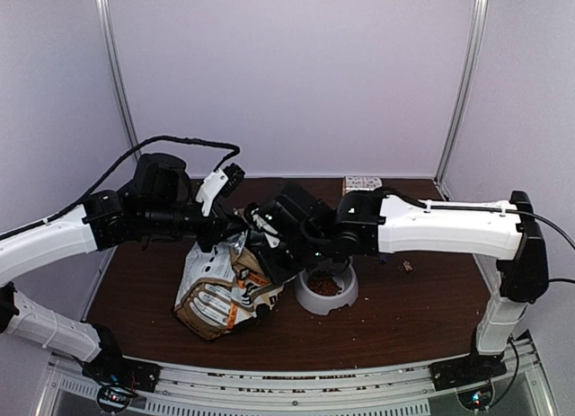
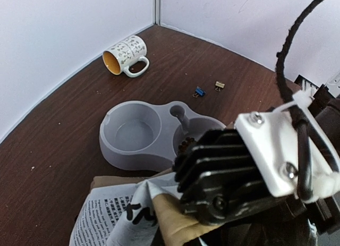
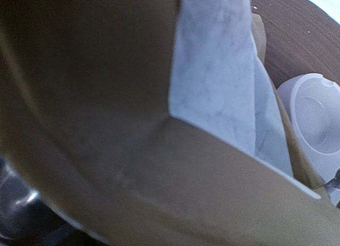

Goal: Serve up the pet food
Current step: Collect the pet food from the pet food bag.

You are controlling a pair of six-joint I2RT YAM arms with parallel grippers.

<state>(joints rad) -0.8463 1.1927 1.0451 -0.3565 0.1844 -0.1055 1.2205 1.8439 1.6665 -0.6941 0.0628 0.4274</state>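
Observation:
The pet food (image 1: pixel 325 286) lies as reddish-brown kibble in one compartment of the grey double bowl (image 1: pixel 346 299). In the left wrist view a few pellets (image 2: pixel 185 145) show in the bowl's right compartment, and its left compartment (image 2: pixel 133 134) holds none. The printed paper bag (image 1: pixel 220 290) stands leaning just left of the bowl. My left gripper (image 1: pixel 235 229) and right gripper (image 1: pixel 269 245) both meet at its crumpled top, shut on the paper. Tan and white bag paper (image 3: pixel 159 150) fills the right wrist view and hides the fingers there. The bag (image 2: pixel 114 214) shows low in the left wrist view.
A patterned mug (image 2: pixel 125 54) lies on its side at the far corner, with two small binder clips (image 2: pixel 198 92) nearby. The right arm's black finned wrist (image 2: pixel 228 171) crowds the left wrist view. The mug lies at the back wall. The binder clips lie right of the bowl.

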